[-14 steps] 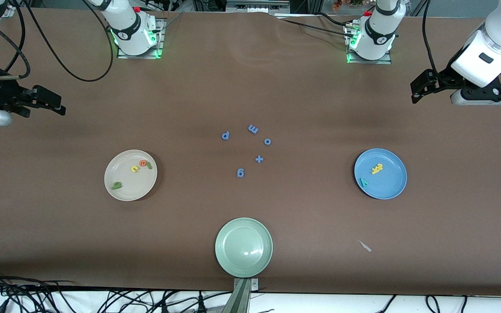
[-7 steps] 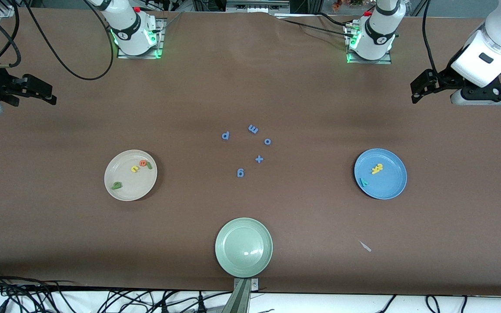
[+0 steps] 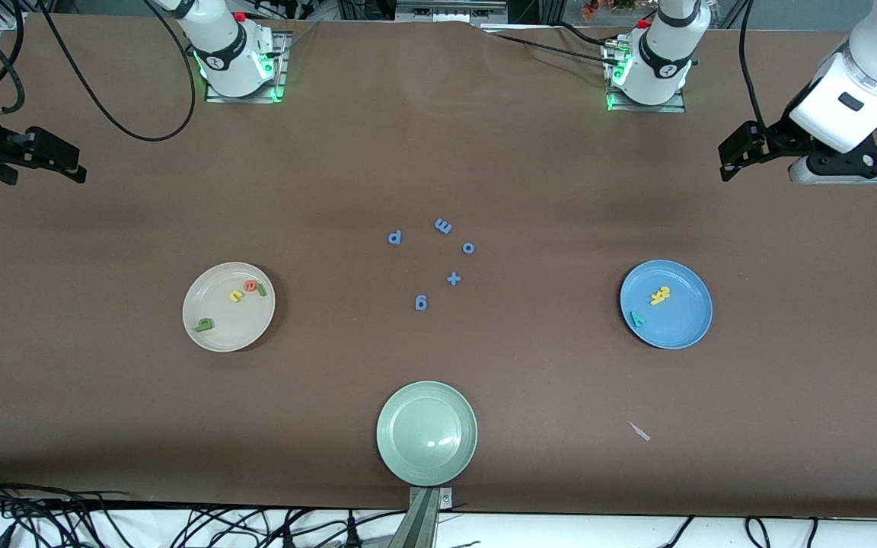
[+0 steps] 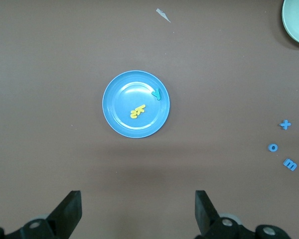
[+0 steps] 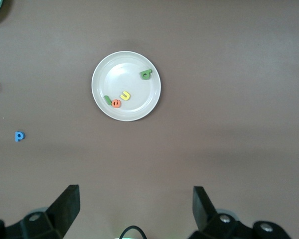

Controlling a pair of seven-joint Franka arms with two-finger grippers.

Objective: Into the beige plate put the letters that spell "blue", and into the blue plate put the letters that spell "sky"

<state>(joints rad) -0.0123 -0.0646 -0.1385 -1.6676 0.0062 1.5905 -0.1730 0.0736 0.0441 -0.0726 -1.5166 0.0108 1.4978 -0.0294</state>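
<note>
Across the front view, the beige plate (image 3: 228,307) lies on the tabletop (image 3: 438,152) toward the right arm's end. Within it the green b (image 3: 204,325) sits near the rim at 7 o'clock, while the yellow u (image 3: 235,295), orange e (image 3: 250,287) and olive l (image 3: 261,290) form a short row at about 1 o'clock; the l's long axis runs from 11 to 5 o'clock. The blue plate (image 3: 666,304) lies toward the left arm's end, holding the yellow s and k (image 3: 660,295) touching each other near the centre, and the teal y (image 3: 637,319) near the rim at 8 o'clock. Between the two plates lie blue letters (image 3: 442,226), and the pale green plate (image 3: 427,433) lies nearer the camera. The right claw (image 3: 65,166) is up over the right arm's end of the tabletop, the left claw (image 3: 728,156) over the left arm's end.

From the left wrist view, the left claw (image 4: 137,211) is spread wide and empty, high over bare tabletop beside the blue plate (image 4: 119,117); the s and k (image 4: 137,111) together make a streak from 8 to 2 o'clock.

From the right wrist view, the right claw (image 5: 134,209) is likewise spread and empty, beside the beige plate (image 5: 114,69).
</note>
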